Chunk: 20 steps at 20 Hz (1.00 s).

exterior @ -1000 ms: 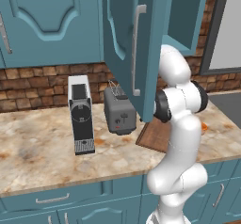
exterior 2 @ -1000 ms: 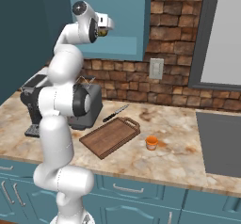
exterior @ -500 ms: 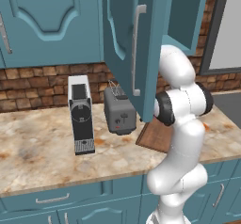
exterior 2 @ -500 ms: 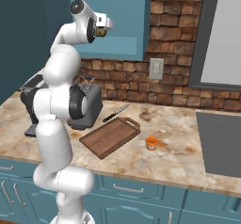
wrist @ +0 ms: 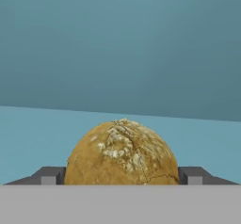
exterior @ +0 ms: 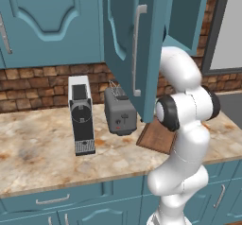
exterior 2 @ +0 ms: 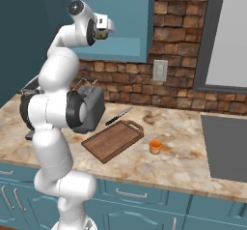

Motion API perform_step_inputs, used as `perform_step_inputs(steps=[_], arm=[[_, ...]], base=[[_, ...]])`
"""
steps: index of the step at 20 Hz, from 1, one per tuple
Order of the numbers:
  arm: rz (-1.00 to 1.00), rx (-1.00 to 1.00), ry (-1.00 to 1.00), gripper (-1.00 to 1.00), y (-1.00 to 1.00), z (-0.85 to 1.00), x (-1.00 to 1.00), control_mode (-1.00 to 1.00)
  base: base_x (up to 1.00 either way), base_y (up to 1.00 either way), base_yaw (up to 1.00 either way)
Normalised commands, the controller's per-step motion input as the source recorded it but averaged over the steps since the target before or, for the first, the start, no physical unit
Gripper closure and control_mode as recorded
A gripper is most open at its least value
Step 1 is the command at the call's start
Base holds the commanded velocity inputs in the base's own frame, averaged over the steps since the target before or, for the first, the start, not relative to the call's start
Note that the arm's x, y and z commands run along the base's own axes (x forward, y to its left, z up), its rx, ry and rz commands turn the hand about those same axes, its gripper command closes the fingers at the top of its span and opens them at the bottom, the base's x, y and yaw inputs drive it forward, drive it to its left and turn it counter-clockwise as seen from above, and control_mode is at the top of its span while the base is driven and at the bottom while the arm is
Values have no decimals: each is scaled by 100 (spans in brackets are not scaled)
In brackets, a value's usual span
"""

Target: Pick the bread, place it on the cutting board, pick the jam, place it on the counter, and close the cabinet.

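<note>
- On the left, a slim white and black coffee machine (exterior: 81,116) stands on the worktop (exterior: 42,148), well to the left of the cutting board.
- Just right of it, and still left of the cutting board, sits a grey toaster (exterior: 120,110) against the brick wall (exterior: 38,84).
- Above the toaster hangs the open door of the teal cabinet (exterior: 127,44), its long silver bar handle (exterior: 136,49) upright; the door swings out over the near-left end of the cutting board.
- The white arm (exterior 2: 58,122) rises in front of the cutting board and bends up into the cabinet's opening, well above the board.
- The gripper (exterior 2: 100,31) sits inside the cabinet, and the bread (wrist: 122,152) lies between its two dark fingertips (wrist: 47,176); the jaws stand wide, one on each side of the bun, and they hold it.
- The bread is held off the cabinet's teal shelf (wrist: 37,133), high above the cutting board.
- The cutting board (exterior 2: 113,140) lies flat and bare on the worktop, its handle end towards the wall.
- A black-handled knife (exterior 2: 118,116) lies just behind the cutting board.
- The jam (exterior 2: 155,147) stands upright on the worktop just right of the cutting board, apart from it.
- Far right of the cutting board, a dark grey panel (exterior 2: 226,147) is set into the worktop.
</note>
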Motion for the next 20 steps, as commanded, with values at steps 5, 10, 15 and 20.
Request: perform_step_inputs(steps=[5, 10, 15, 20], arm=[[0, 0, 0, 100, -5, 0, -28, -100], [0, 0, 0, 100, -6, 0, -31, -100], [0, 0, 0, 100, -7, 0, -32, -100], [0, 0, 0, 100, -11, 0, -36, -100]], base=[[0, 0, 0], [0, 0, 0], [0, 0, 0], [0, 0, 0]])
